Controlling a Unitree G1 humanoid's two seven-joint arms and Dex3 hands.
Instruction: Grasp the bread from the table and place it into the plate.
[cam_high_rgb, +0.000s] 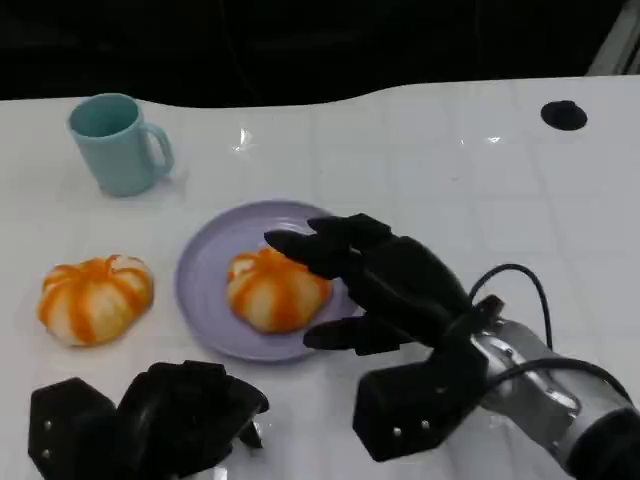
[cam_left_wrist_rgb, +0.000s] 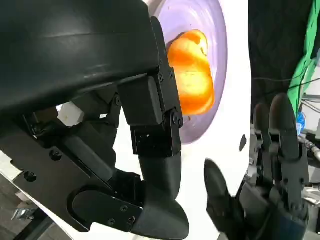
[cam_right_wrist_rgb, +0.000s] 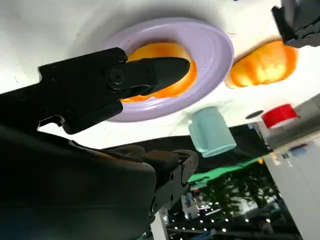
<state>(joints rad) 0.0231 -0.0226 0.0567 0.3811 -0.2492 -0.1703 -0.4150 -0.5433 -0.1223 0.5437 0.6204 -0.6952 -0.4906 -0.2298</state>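
We see the round orange-and-white striped bread roll (cam_high_rgb: 275, 289) lying in the lavender round plate (cam_high_rgb: 205, 265), just off the fingertips of the right hand (cam_high_rgb: 375, 285). That black hand hovers over the plate's near right rim with its fingers (cam_high_rgb: 300, 243) spread apart above the roll and the thumb lower, beside the rim; it holds nothing, and we cannot tell whether any fingertip touches the bread. In the right wrist view one finger (cam_right_wrist_rgb: 155, 72) stretches across in front of the roll (cam_right_wrist_rgb: 165, 75) on the plate (cam_right_wrist_rgb: 210, 47).

The left hand (cam_high_rgb: 165, 420) hovers low over the white table (cam_high_rgb: 420, 150), on the near side of the plate, its fingers curled in around nothing.

A second orange-and-white striped roll (cam_high_rgb: 95, 297) sits on the table beyond the left hand, beside the plate but apart from it. Farther off stands a light teal mug (cam_high_rgb: 118, 143), upright. A small black round spot (cam_high_rgb: 563, 115) lies on the table well beyond the right hand.
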